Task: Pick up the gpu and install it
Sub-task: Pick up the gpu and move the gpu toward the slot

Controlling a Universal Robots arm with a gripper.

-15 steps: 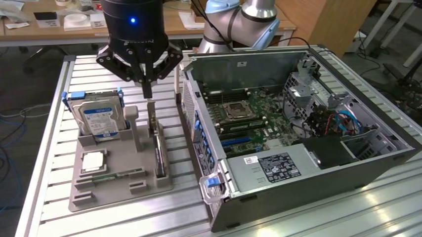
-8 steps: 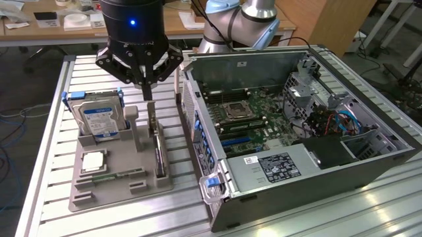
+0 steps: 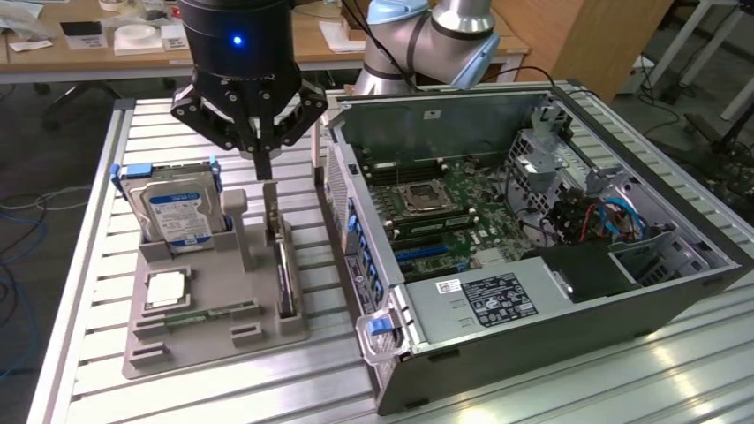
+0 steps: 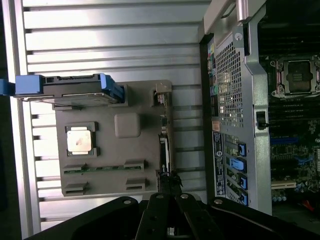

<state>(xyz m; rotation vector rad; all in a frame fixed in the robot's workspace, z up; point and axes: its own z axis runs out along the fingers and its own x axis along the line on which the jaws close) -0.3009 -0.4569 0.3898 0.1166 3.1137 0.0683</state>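
So here's where your arm is: the black pincer [image 3: 261, 175] hangs straight down over the grey plastic parts holder [image 3: 207, 343] on the slatted aluminium worktop [image 3: 236, 393]. Its fingers are pressed together with no gap you can make out. The tips hover above the thin dark gpu card with the silver end bracket [image 3: 284, 274], at the end farthest from the exterior camera. From the wrist view you get the same story: the pincer [image 4: 170, 187] is above one end of the gpu card [image 4: 164, 145]. Honestly the fingers aren't pinching the card or even touching it. The card itself stands on edge in its slot along the side of the holder [image 4: 107, 150] nearest the open grey computer case [image 3: 471, 110], so it isn't installed yet. Also on the holder you've got the boxy silver hard drive with the blue-white label [image 3: 177, 212] upright in blue rails, a square silver processor chip [image 3: 168, 289] lying flat, and a narrow green memory stick [image 3: 200, 315] just beside that chip. The case lies on its side at the exterior view's right, motherboard [image 3: 426, 199] facing up.
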